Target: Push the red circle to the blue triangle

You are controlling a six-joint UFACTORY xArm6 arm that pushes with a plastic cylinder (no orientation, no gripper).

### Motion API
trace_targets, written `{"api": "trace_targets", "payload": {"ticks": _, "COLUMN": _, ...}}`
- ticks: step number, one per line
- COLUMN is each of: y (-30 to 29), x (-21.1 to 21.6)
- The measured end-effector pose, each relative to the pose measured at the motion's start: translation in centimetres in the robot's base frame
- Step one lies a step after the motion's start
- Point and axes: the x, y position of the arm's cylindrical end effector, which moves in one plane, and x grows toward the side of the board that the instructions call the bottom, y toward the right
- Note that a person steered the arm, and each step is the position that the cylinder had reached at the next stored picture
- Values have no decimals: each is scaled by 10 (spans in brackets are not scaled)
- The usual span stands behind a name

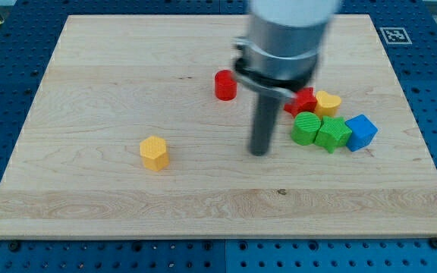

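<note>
Camera view, only one: wooden board (127, 68) on a blue pegboard surface (6, 53). No claw on this arm, so nothing to open or close and nothing held; just the dark rod, w/ my tip (260, 152) down on the board approx. centre, a bit to the view's right. Red circle (225, 85) stands upright above and to the view's left of my tip, apart from it, not touching. Can't make out a blue triangle; the only blue piece is a blue block (361, 131) at the view's right end of a cluster, shape looks cube-ish but unsure. Cluster, right of my tip: two green blocks (306, 128) (332, 133) side by side, touching; red block (303, 100) partly behind the arm; yellow block (328, 102) beside it. Yellow hexagon block (155, 152) alone at the view's left, well apart from the rest.
</note>
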Motion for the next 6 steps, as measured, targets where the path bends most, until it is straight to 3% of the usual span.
{"api": "trace_targets", "payload": {"ticks": 2, "y": -79, "x": -84}}
{"api": "trace_targets", "payload": {"ticks": 4, "y": -21, "x": -124}}
{"api": "trace_targets", "payload": {"ticks": 6, "y": 26, "x": -124}}
